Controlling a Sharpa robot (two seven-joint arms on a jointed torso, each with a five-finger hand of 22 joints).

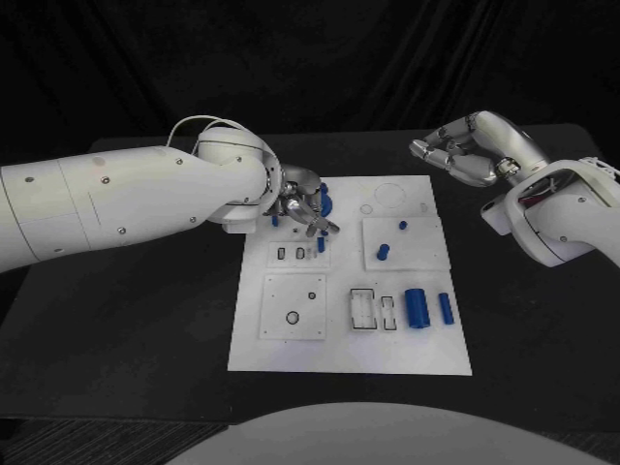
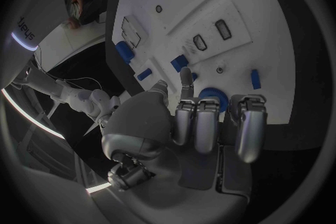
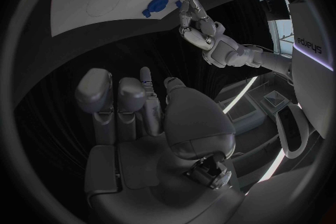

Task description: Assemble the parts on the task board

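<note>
The white task board [image 1: 350, 339] lies mid-bench [image 1: 114, 339]. The left hand [image 1: 302, 206] reaches over its upper left corner, fingers down among small blue parts [image 1: 417, 308] — the right hand [image 1: 457, 155], fingers curled, hangs off the board's upper right corner.

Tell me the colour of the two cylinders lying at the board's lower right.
Blue cylinders, clearest in the head view.

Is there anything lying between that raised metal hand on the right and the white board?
No. In the head view only bare black table lies between the right hand and the task board; the hand hangs above the table, off the board's far right corner.
</note>
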